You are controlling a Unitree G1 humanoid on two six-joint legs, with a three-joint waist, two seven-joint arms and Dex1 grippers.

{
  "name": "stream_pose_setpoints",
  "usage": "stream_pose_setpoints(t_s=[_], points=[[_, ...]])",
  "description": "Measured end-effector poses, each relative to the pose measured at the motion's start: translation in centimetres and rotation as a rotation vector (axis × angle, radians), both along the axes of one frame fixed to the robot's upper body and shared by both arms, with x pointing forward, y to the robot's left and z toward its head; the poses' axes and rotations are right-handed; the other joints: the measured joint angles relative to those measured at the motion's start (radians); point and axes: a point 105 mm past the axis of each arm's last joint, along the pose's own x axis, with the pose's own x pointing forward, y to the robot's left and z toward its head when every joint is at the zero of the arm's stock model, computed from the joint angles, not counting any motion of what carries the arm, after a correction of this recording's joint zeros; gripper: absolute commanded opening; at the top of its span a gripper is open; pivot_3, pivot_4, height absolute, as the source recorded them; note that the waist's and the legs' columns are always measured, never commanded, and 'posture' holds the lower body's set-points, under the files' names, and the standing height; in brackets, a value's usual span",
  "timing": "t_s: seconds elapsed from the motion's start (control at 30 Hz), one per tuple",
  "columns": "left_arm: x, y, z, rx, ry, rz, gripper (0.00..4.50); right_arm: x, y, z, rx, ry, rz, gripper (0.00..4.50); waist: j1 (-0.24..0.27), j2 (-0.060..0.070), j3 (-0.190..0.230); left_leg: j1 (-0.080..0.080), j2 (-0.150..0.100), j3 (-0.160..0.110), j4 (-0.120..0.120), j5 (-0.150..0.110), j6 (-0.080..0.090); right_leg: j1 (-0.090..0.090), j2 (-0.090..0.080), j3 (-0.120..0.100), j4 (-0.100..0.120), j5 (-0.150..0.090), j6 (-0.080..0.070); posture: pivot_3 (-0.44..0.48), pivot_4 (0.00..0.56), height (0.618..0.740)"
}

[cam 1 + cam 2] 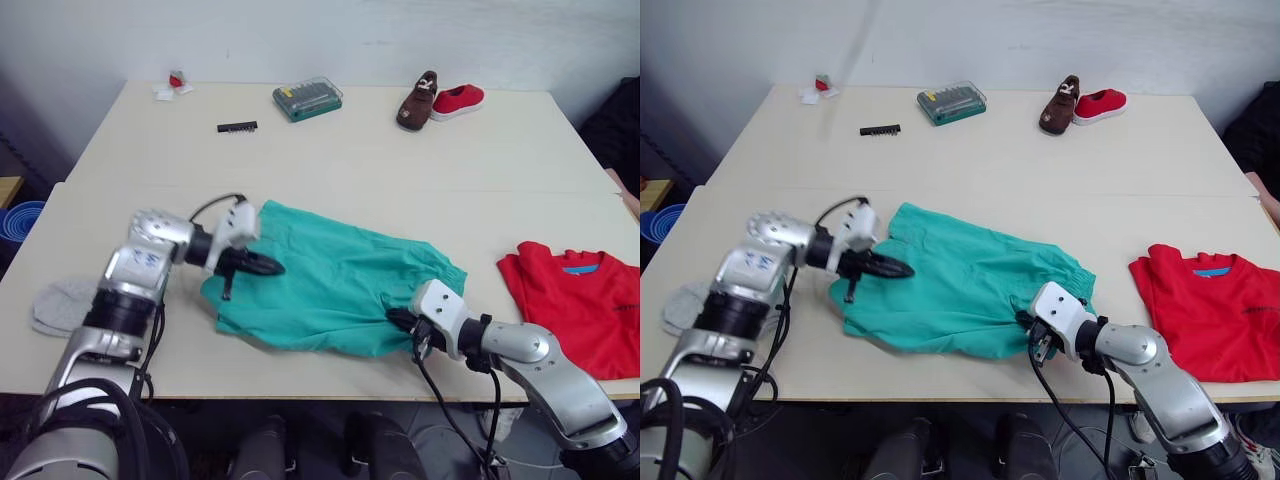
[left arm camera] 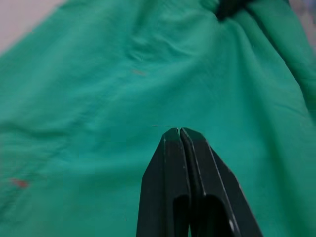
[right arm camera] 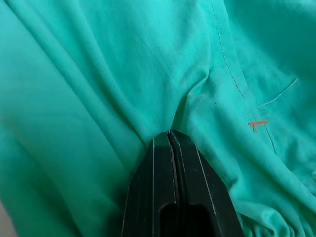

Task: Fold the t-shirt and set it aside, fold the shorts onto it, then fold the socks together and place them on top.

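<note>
Both fingers pressed together: left fingers over shorts, right fingers pinching hem.

Head stereo downward; wrist cams near shorts

The teal shorts were spread crumpled at the table's near middle. The red t-shirt was laid flat at the near right. A grey sock was seen at the near left edge.

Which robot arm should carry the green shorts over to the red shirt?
Probably the right. The right gripper already pinches the shorts on the side nearer the t-shirt; the left gripper is farther away.
</note>
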Motion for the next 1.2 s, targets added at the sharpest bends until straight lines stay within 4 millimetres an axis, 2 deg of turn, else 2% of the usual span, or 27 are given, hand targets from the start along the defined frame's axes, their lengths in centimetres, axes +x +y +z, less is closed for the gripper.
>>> stream_pose_setpoints(t_s=[0.07, 0.13, 0.2, 0.27, 0.43, 0.5, 0.57, 0.67, 0.73, 0.8, 0.87, 0.93, 1.0, 1.07, 1.2], points=[[0.8, -0.5, -1.5, 0.048, -0.027, 0.061, 0.05, 0.0, 0.0, 0.0, -0.002, 0.003, 0.005, 0.00, 0.000, 0.000, 0.000, 0.000, 0.000, 0.000, 0.000, 0.000, 0.000, 0.000, 0.000, 0.000, 0.001, 0.000, 0.000, 0.000, 0.150, 0.740], [1.9, -0.5, -1.6, 0.054, -0.092, 0.104, 0.05, -0.1, -0.3, 0.0, -0.021, 0.005, 0.009, 0.00, 0.000, 0.001, -0.001, 0.002, 0.000, -0.001, 0.000, 0.000, 0.000, 0.001, 0.000, 0.000, 0.001, 0.000, 0.000, 0.000, 0.150, 0.740], [2.8, 0.3, -1.4, 0.069, -0.149, 0.136, 0.05, -0.1, -1.0, 0.1, -0.031, 0.006, -0.004, 0.00, -0.001, 0.002, -0.001, 0.003, 0.001, -0.001, 0.000, 0.000, 0.000, 0.002, 0.000, 0.000, 0.001, 0.000, 0.000, 0.000, 0.150, 0.740], [3.4, 1.7, -1.3, 0.084, -0.187, 0.176, 0.05, 0.0, -2.7, 0.5, -0.055, -0.001, -0.046, 0.00, -0.002, 0.003, -0.002, 0.006, 0.001, -0.001, -0.001, 0.000, 0.000, 0.004, -0.001, 0.000, 0.001, 0.000, 0.000, 0.000, 0.150, 0.740], [3.5, 3.5, -0.9, 0.040, -0.159, 0.252, 0.05, -0.5, -6.8, 1.4, -0.085, 0.003, -0.158, 0.00, -0.005, 0.003, -0.002, 0.008, 0.001, -0.001, -0.003, 0.000, -0.001, 0.005, -0.001, 0.000, 0.001, 0.000, -0.001, 0.000, 0.150, 0.740], [2.8, 3.1, -0.6, -0.049, -0.059, 0.280, 0.05, -0.1, -7.4, 2.7, 0.023, 0.008, -0.221, 0.00, -0.007, 0.003, -0.002, 0.007, 0.001, -0.001, -0.003, 0.000, -0.001, 0.003, -0.001, 0.000, 0.002, 0.000, -0.001, 0.000, 0.150, 0.740], [1.9, 1.6, 0.9, -0.128, -0.014, 0.240, 0.05, 0.7, -6.5, 5.0, 0.159, -0.016, -0.234, 0.00, -0.006, 0.003, -0.002, 0.003, 0.001, -0.001, -0.001, 0.001, -0.001, 0.000, -0.001, 0.000, 0.004, 0.000, -0.001, 0.000, 0.150, 0.740], [0.7, -1.0, 4.4, -0.210, -0.048, 0.136, 0.05, 1.4, -3.1, 9.4, 0.304, -0.097, -0.135, 0.00, -0.005, 0.003, -0.002, 0.001, 0.001, -0.002, -0.001, 0.001, -0.001, 0.000, -0.001, -0.001, 0.004, 0.000, -0.001, 0.000, 0.150, 0.740], [0.2, -2.5, 5.8, -0.236, -0.071, 0.086, 0.05, 1.7, -1.1, 10.6, 0.334, -0.113, -0.082, 0.00, -0.005, 0.003, -0.002, 0.001, 0.001, -0.002, -0.001, 0.001, -0.001, 0.000, -0.001, -0.001, 0.003, 0.000, -0.001, 0.000, 0.150, 0.740], [0.2, -3.2, 5.5, -0.214, -0.075, 0.069, 0.05, 2.1, 0.6, 9.6, 0.293, -0.085, -0.042, 0.00, -0.004, 0.003, -0.002, 0.001, 0.000, -0.002, -0.001, 0.001, -0.001, 0.000, 0.000, -0.001, 0.002, 0.000, -0.001, 0.000, 0.150, 0.740], [0.2, -4.1, 3.7, -0.145, -0.067, 0.042, 0.05, 2.5, 1.8, 7.0, 0.221, -0.011, -0.020, 0.00, -0.002, 0.003, -0.002, 0.000, 0.000, -0.002, -0.001, 0.001, -0.001, 0.000, 0.000, -0.002, 0.001, 0.000, -0.001, 0.000, 0.150, 0.740], [0.2, -4.8, 1.5, -0.078, -0.056, 0.006, 0.05, 2.3, 2.0, 3.8, 0.146, 0.077, -0.005, 0.00, 0.001, 0.003, -0.002, -0.002, -0.001, -0.001, -0.001, 0.002, 0.001, -0.001, 0.000, -0.002, 0.000, 0.000, -0.001, 0.000, 0.150, 0.740], [0.5, -4.9, -0.4, -0.031, -0.042, 0.003, 0.05, 1.5, 1.2, 1.2, 0.073, 0.147, 0.002, 0.00, 0.001, 0.003, -0.002, -0.002, -0.001, 0.000, -0.001, 0.001, 0.002, -0.001, 0.000, -0.002, 0.000, 0.000, 0.000, 0.000, 0.150, 0.740], [1.2, -4.5, -1.7, 0.007, -0.054, 0.030, 0.05, 1.4, 0.7, 0.8, 0.040, 0.134, 0.011, 0.00, -0.002, 0.003, -0.002, -0.002, -0.001, 0.001, -0.001, 0.001, 0.002, -0.001, 0.000, -0.001, -0.002, 0.001, 0.001, 0.000, 0.150, 0.740], [2.2, -4.1, -1.7, 0.054, -0.152, 0.038, 0.05, 1.7, -0.7, 0.4, -0.025, 0.088, -0.005, 0.00, -0.005, 0.003, -0.002, 0.002, 0.000, 0.001, -0.001, 0.001, 0.002, 0.002, 0.000, 0.000, -0.002, 0.002, 0.002, 0.000, 0.150, 0.740]])
